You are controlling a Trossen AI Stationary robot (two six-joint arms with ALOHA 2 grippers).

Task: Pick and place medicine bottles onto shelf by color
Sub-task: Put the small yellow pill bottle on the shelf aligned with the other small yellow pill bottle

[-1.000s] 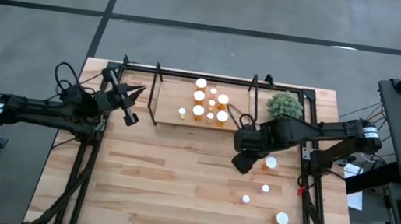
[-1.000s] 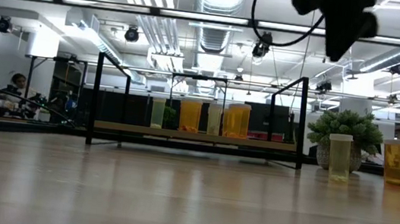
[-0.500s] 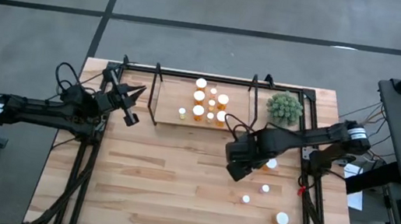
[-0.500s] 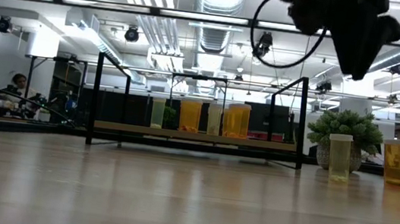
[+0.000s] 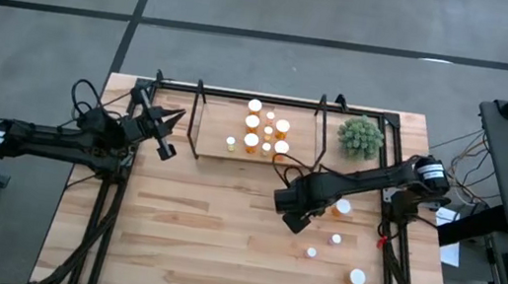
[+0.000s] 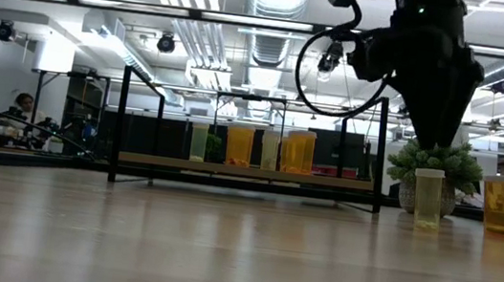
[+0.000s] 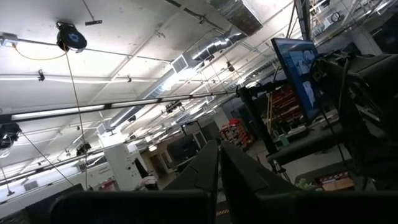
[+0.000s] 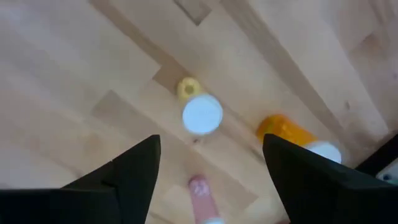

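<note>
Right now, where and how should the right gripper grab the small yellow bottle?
Take the yellow bottle by its round body just under the white cap, coming straight down. It stands upright, cap toward the right gripper, whose open fingers look wide enough to straddle it. The orange bottle and pink bottle stand apart from it, so clearance seems fine.

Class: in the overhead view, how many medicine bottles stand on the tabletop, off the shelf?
4 medicine bottles, all right of centre: one beside the right gripper, two farther from the shelf, the last farthest out. The gripper could hide another.
</note>
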